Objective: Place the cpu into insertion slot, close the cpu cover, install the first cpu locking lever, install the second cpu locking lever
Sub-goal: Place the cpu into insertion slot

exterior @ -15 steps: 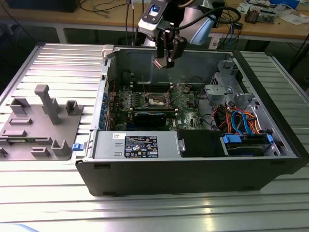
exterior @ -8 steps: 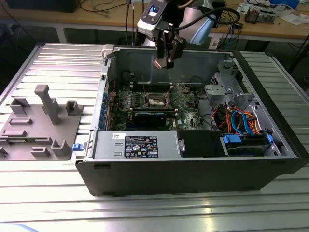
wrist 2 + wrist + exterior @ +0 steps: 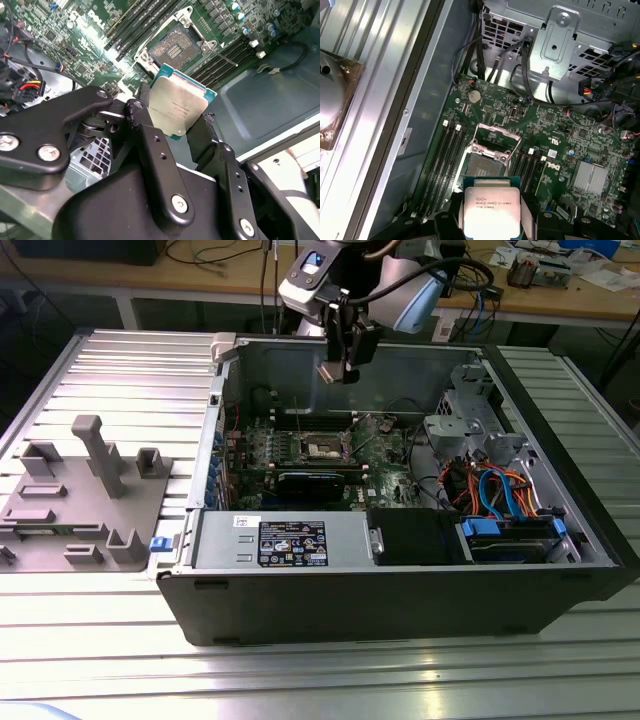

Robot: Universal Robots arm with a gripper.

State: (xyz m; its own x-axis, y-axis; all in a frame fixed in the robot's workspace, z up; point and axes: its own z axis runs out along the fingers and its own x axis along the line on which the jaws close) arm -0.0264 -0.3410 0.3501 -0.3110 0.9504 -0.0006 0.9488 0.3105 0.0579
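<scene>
The cpu (image 3: 179, 100) is clamped by two opposite edges between the black fingers (image 3: 150, 140) of the pincer (image 3: 175, 120), so that its silver-grey top and its underside are left free for seating. It is held in the air above the open computer case (image 3: 400, 605), well apart from the green circuit board (image 3: 555, 125) and not yet lowered. The insertion slot (image 3: 485, 164) is seen near the middle of that board, between banks of long black memory slots (image 3: 447, 160); its dark centre is bare, and the cpu cover (image 3: 492, 149) is swung up off it, presumably so that the chip can be let in. The case is laid on its side on the ribbed tabletop (image 3: 100, 660), which leaves the board facing upward; a grey fixture (image 3: 90, 490) is set near the tabletop's edge at the exterior view's left. The first step is judged to be in hand.
</scene>
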